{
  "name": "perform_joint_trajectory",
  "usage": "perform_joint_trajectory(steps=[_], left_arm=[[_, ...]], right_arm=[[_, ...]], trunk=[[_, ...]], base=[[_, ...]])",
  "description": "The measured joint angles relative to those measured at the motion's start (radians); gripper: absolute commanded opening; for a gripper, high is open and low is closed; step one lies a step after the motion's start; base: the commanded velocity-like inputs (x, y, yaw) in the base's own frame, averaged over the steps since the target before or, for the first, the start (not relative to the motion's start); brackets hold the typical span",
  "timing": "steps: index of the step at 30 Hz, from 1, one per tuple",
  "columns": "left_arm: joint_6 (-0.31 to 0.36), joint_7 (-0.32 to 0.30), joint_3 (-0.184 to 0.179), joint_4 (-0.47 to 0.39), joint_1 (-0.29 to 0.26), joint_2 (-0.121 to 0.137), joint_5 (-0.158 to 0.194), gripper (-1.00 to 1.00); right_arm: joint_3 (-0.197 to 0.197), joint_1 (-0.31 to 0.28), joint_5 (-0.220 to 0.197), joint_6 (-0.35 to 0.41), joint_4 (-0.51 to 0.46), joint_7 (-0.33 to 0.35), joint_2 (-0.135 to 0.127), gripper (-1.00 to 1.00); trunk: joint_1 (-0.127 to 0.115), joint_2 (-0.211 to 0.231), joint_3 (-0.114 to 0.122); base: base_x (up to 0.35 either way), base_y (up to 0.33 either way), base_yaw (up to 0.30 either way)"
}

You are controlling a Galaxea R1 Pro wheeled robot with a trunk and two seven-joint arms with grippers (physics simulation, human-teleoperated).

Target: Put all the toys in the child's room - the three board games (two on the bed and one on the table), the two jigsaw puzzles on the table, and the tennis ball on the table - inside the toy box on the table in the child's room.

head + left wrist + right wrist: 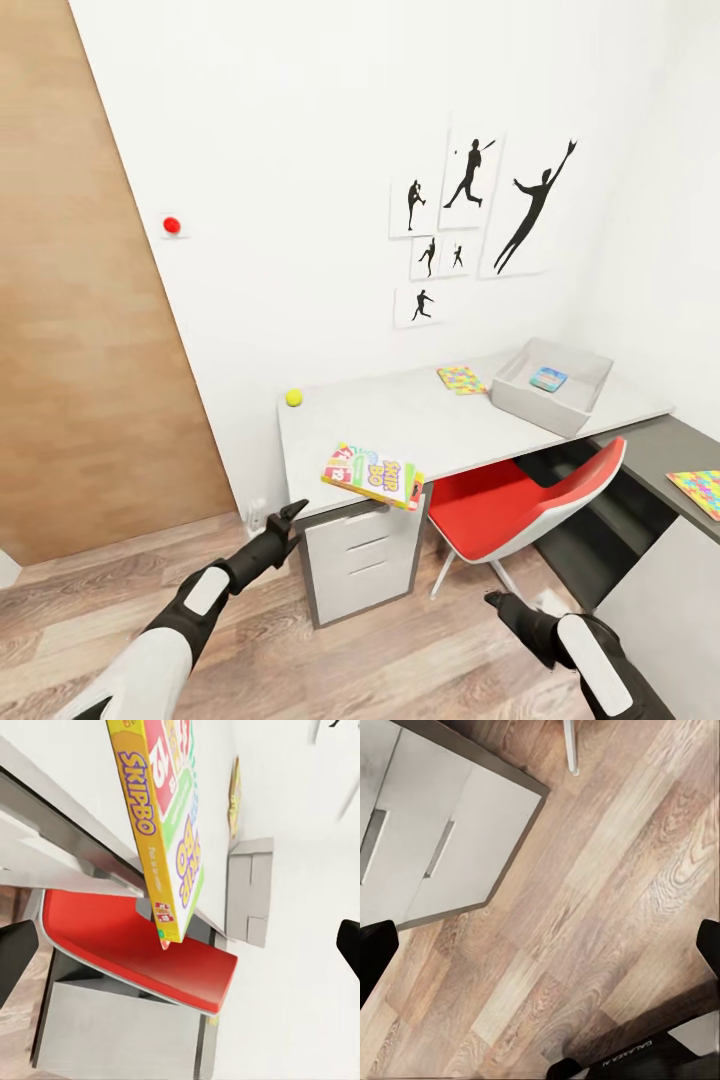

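Both grippers spread apart & empty, left gripper [291, 517] lower left aimed at the yellow board game [374, 474] overhanging the bench [400, 420] front edge, prob. next pick for toy box [552, 385] center right.

White walls [300, 150], evenly lit, no hard shadows. Tall wooden panel [80, 330] at left, small red knob [172, 226] on the wall just beside it. Cluster of black athlete-silhouette prints [470, 225] hung above the bench [420, 430]. Pale grey bench top on white drawers [365, 565] with bar handles, joined at right to a lower dark grey section [650, 460]. Red-seated chair [520, 505] with white shell tucked under the bench. Wood-plank floor [600, 915], brown, grain running diagonally.
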Motion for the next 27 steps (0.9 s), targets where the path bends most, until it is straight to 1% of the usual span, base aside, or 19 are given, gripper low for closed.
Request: perform_joint_trajectory(steps=[5, 15, 27], left_arm=[[-0.002, 0.005, 0.0, 0.0, 0.0, -0.003, 0.001, 1.0], [-0.002, 0.006, 0.001, 0.002, 0.0, -0.003, 0.002, 1.0], [-0.003, 0.006, 0.001, 0.002, 0.0, -0.003, 0.002, 1.0]], right_arm=[[0.0, 0.0, -0.001, -0.001, 0.029, 0.0, 0.002, 1.0], [0.0, 0.0, -0.001, -0.001, 0.034, 0.0, 0.002, 1.0], [0.0, -0.001, -0.001, -0.001, 0.034, 0.0, 0.003, 1.0]], trunk=[[0.0, 0.0, 0.0], [0.0, 0.0, 0.0], [0.046, -0.084, -0.038]], base=[[0.0, 0.0, 0.0], [0.0, 0.0, 0.0], [0.0, 0.0, 0.0]])
